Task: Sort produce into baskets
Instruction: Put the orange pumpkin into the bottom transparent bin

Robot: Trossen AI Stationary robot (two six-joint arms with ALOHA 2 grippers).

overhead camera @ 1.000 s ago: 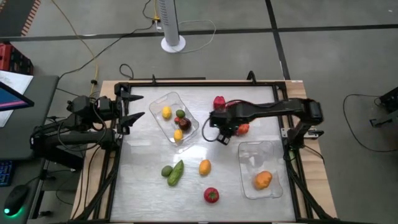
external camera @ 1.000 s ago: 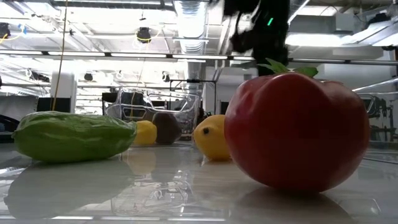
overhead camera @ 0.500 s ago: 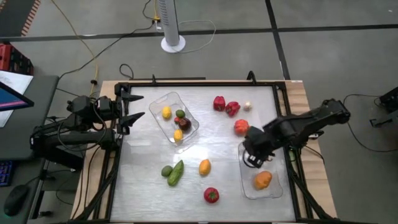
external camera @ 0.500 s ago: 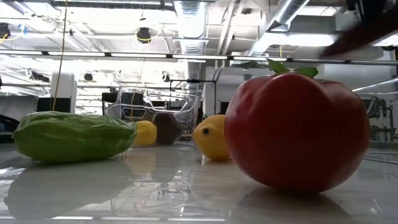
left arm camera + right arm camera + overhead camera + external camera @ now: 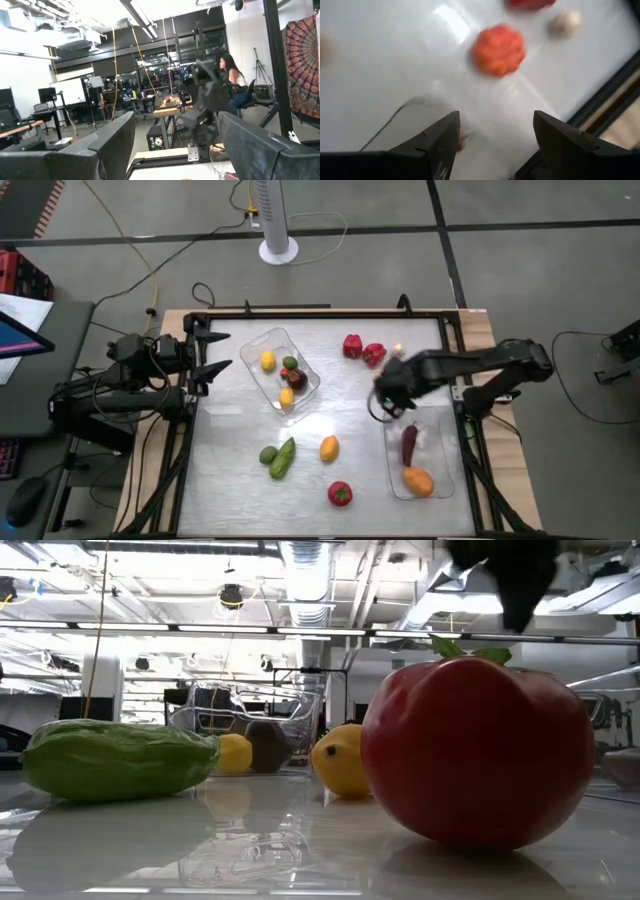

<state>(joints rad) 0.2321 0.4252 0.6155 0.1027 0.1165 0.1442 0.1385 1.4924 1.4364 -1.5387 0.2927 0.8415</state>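
My right gripper (image 5: 388, 390) is open and empty, above the table between the right clear basket (image 5: 392, 470) and an orange-red tomato (image 5: 498, 50). My arm hides the tomato in the high view. That basket holds a dark purple piece (image 5: 408, 443) and an orange piece (image 5: 418, 481). The left basket (image 5: 305, 392) holds two yellow pieces, a green one and a dark one. Loose on the table lie two red peppers (image 5: 362, 349), a lime (image 5: 268, 454), a cucumber (image 5: 284, 458), an orange-yellow piece (image 5: 329, 448) and a red tomato (image 5: 340, 494). My left gripper (image 5: 212, 353) waits open at the left edge.
A small whitish piece (image 5: 398, 350) lies near the peppers at the far side. A black frame rail (image 5: 300, 311) runs round the table. The low view shows the red tomato (image 5: 475, 755) close up, with the cucumber (image 5: 115, 760) beside it. People sit in the room beyond the table (image 5: 231, 75).
My right gripper has gone from beside the orange-red tomato toward the near right, over the right basket, then back toward the tomato. A dark purple piece now lies in the right basket, and the orange piece there has shifted a little toward the near edge.
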